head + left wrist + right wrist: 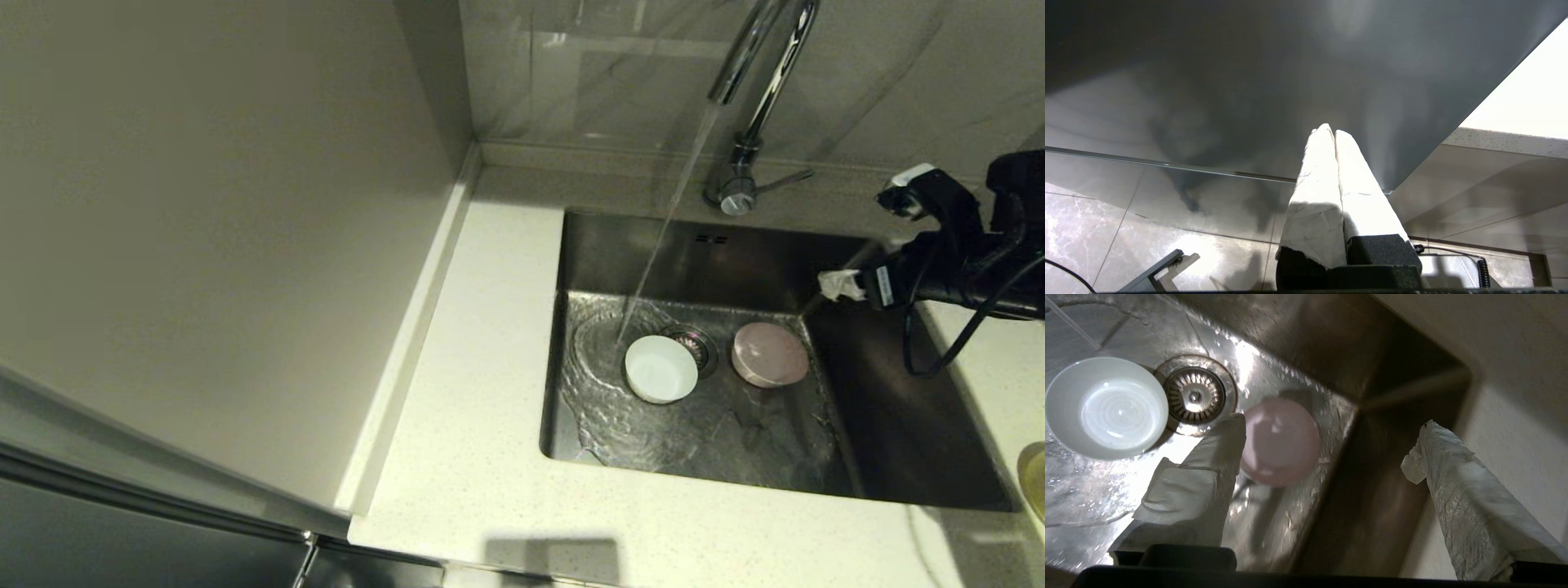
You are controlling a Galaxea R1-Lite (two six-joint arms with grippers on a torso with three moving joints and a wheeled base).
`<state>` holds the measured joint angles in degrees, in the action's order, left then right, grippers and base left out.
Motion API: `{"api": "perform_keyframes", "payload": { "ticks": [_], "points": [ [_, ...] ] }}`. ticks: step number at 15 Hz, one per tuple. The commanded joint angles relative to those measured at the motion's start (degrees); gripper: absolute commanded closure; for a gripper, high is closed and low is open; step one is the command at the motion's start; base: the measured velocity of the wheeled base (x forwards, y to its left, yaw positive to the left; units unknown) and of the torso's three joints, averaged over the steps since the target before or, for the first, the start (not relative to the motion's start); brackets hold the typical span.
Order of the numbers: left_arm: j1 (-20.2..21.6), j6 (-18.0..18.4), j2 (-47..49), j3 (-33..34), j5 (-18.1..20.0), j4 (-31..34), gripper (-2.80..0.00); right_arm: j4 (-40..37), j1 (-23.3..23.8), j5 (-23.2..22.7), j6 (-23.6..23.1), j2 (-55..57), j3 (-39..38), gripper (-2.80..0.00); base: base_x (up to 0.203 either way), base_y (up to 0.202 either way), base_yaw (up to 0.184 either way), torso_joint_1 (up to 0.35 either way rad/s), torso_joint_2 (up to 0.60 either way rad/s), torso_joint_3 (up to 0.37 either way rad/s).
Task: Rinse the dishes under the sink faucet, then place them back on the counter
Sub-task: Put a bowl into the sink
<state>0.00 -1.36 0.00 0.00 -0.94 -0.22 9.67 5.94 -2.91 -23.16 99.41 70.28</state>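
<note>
Water runs from the chrome faucet (763,90) into the steel sink (735,261). A white bowl (661,369) (1106,406) sits upright on the sink floor beside the drain strainer (1194,395), at the edge of the stream. On the strainer's other side a pale pink bowl (770,354) (1280,441) sits upright. The pale yellow bowl (1035,480) stands on the counter (490,367), cut off by the right edge. My right gripper (873,233) (1327,430) hangs open and empty above the sink's back right corner, above the pink bowl. My left gripper (1331,131) is shut and empty, parked low.
The faucet's thin lever (784,178) points right, close to my right gripper. A tall pale cabinet side (229,229) walls off the counter's left. The left wrist view shows a grey cabinet front (1249,81) and tiled floor (1106,228).
</note>
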Motion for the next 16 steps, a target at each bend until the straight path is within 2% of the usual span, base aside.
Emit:
{"api": "perform_keyframes", "payload": {
  "ticks": [1, 3, 4, 7, 9, 11, 16],
  "points": [
    [0.0, 0.0, -0.1, 0.0, 0.0, 0.0, 0.00, -15.6, 0.6, 0.0, 2.7, -3.4, 5.2, -2.80, 0.000, 0.000, 0.000, 0.000, 0.00, 0.000],
    [0.0, 0.0, -0.1, 0.0, 0.0, 0.0, 0.00, -31.6, 0.7, 1.1, 7.1, -4.6, 13.2, -2.80, 0.000, 0.000, 0.000, 0.000, 0.00, 0.000],
    [0.0, 0.0, -0.1, 0.0, 0.0, 0.0, 0.00, -34.9, 0.8, 3.5, 9.6, -5.0, 14.8, -2.80, 0.000, 0.000, 0.000, 0.000, 0.00, 0.000],
    [0.0, 0.0, -0.1, 0.0, 0.0, 0.0, 0.00, -35.3, 3.1, 5.0, 11.9, -6.1, 15.2, -2.80, 0.000, 0.000, 0.000, 0.000, 0.00, 0.000],
    [0.0, 0.0, -0.1, 0.0, 0.0, 0.0, 0.00, -35.3, 5.8, 7.4, 12.4, -6.2, 15.3, -2.80, 0.000, 0.000, 0.000, 0.000, 0.00, 0.000],
    [0.0, 0.0, -0.1, 0.0, 0.0, 0.0, 0.00, -35.4, 8.7, 9.4, 15.0, -6.3, 15.2, -2.80, 0.000, 0.000, 0.000, 0.000, 0.00, 0.000],
    [0.0, 0.0, -0.1, 0.0, 0.0, 0.0, 0.00, -35.3, 18.7, 9.5, 16.5, -7.7, 15.6, -2.80, 0.000, 0.000, 0.000, 0.000, 0.00, 0.000]
  ]
}}
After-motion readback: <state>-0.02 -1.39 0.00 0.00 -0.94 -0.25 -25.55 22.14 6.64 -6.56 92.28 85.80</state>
